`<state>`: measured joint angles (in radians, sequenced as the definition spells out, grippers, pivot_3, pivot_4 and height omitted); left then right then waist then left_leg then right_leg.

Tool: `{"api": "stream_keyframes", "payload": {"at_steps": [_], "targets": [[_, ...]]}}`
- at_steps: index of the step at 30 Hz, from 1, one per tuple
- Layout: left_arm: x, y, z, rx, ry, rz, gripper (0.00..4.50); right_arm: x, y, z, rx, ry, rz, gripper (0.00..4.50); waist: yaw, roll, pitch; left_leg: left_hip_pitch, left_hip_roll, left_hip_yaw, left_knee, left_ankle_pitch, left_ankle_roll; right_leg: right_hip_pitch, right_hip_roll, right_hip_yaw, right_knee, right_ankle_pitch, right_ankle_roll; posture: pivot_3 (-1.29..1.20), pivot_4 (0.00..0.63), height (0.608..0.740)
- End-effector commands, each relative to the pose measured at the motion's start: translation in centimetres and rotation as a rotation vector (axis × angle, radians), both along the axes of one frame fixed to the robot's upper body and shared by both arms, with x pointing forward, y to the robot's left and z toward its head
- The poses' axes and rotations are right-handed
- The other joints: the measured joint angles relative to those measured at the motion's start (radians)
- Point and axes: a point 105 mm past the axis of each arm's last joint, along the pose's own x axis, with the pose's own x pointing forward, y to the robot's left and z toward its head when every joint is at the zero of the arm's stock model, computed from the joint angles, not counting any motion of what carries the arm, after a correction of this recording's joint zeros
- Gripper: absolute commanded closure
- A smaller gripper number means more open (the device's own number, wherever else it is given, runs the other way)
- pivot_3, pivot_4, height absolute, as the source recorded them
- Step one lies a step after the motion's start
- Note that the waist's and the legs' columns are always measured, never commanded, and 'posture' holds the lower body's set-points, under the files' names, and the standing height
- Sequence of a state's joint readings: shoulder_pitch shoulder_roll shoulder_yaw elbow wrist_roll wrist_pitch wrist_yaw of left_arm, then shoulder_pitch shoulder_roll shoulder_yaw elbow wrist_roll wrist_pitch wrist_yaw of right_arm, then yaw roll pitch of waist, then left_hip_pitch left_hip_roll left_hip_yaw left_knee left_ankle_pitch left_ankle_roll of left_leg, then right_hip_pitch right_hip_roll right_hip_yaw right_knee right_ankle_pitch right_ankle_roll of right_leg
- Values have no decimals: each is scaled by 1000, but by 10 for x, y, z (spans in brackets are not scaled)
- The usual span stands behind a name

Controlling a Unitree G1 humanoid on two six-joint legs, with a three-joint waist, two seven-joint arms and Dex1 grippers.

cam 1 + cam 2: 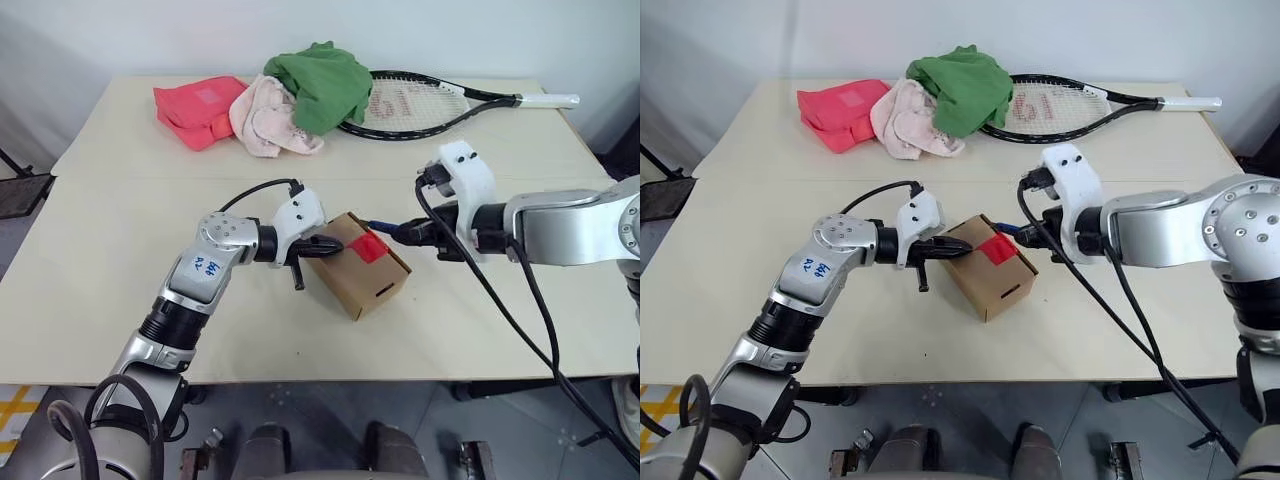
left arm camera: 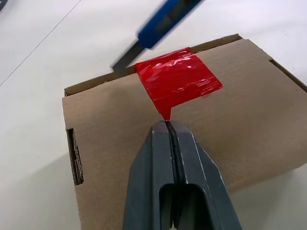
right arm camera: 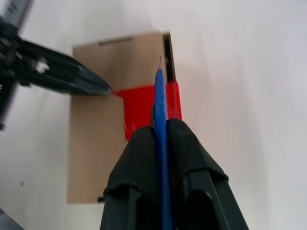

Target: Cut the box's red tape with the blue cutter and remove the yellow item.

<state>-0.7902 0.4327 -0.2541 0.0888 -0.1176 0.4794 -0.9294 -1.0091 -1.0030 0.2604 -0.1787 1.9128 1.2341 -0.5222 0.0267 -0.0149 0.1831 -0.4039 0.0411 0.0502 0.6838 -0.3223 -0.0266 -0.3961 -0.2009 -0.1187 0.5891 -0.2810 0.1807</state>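
centrally on the front half of the cream table (image 1: 100,300): the box (image 1: 362,279), brown cardboard carton, lying flat and turned at a slant to the table's front edge, its long axis running from far-left to near-right. top panel faces up; a slot cut shows in its near end wall.

red tape (image 1: 371,246): bright square patch on the top panel, folded over the carton's far long edge across the flap seam; one corner drawn to a small point toward the left claw.

blue cutter (image 3: 159,120): slim, pen-shaped, long axis pointing from the right side toward the carton, blade tip at the taped far edge, just past the tape's far-left side.

right gripper (image 1: 425,233): fingers clamped on the blue cutter's body, cutter projecting out past the tips.

left gripper (image 2: 166,125): fingers pressed fully together, tips resting on the carton's top panel at the tape's pointed corner; whether they pinch the tape corner cannot be told.

open room: bare tabletop on the near side of the carton up to the front edge, and to far left and far right.

other items, well apart at the table's far side: pink-red cloth (image 1: 198,108), pale pink cloth (image 1: 270,122), green cloth (image 1: 322,85), tennis racket (image 1: 430,100) lying flat, handle toward the right.
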Motion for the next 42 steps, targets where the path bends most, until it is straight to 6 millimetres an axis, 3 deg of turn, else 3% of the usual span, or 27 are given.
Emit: {"api": "stream_keyframes", "payload": {"at_steps": [1, 10, 19, 30, 36, 42], "targets": [[-3, -2, -8, 25, 16, -7, 4500, 2, -1, 20, 45, -66, -4, 4397, 0, 0, 0, 0, 0, 0, 0, 0, 0, 0, 0, 0, 0, 0, 0, 0, 150, 740], [-2, -1, -7, 35, 9, -9, 4500, 6, -8, 9, -11, -66, -23, 4397, 0, 0, 0, 0, 0, 0, 0, 0, 0, 0, 0, 0, 0, 0, 0, 0, 150, 740], [-2, 0, -7, 42, 8, -8, 4500, 2, -3, 0, -3, -35, 7, 4397, -1, 0, 0, 0, 0, 0, 0, 0, 0, 0, 0, 0, 0, 0, 0, 0, 150, 740], [-2, 1, -8, 51, 10, -10, 4500, 5, -5, 7, 7, -74, -16, 4397, -1, 0, 0, 0, 0, 0, 0, 0, 0, 0, 0, 0, 0, 0, 0, 0, 150, 740], [-3, 1, -9, 55, 13, -10, 4500, 7, -5, 23, 12, -119, -10, 4397, -1, 0, 0, 0, 0, 0, 0, 0, 0, 0, 0, 0, 0, 0, 0, 0, 150, 740], [-3, -1, -9, 53, 14, -13, 4500, 3, -2, 8, 3, -77, 5, 4397, -1, 0, 0, 0, 0, 0, 0, 0, 0, 0, 0, 0, 1, 0, 0, 0, 150, 740]]}}
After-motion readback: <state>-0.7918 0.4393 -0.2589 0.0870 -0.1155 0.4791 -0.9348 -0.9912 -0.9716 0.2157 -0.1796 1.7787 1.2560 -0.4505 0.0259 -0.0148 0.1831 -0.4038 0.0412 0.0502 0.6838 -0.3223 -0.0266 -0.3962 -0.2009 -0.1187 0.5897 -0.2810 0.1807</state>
